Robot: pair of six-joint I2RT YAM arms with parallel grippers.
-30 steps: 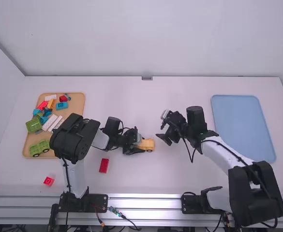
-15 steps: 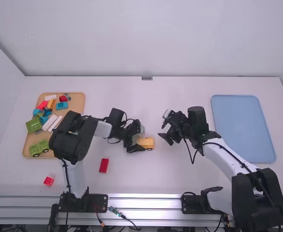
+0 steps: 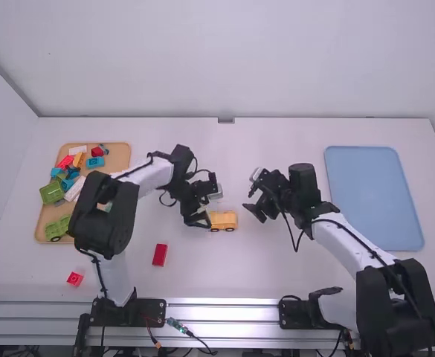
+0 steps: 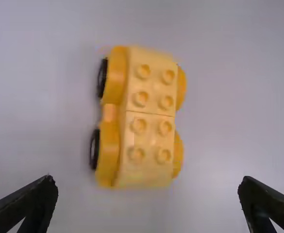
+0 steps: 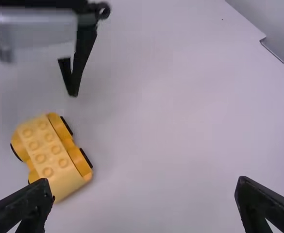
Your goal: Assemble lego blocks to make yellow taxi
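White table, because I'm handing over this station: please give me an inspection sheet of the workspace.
Surface: white table, blue panel at right
Job's things: yellow car, studs up; mixed blocks on wooden tray
Clutter: two loose red blocks
Grippers: left gripper and right gripper open, holding nothing
Cables: along both arms; loose wires near the left base
Surroundings: plain walls; people, nothing seen
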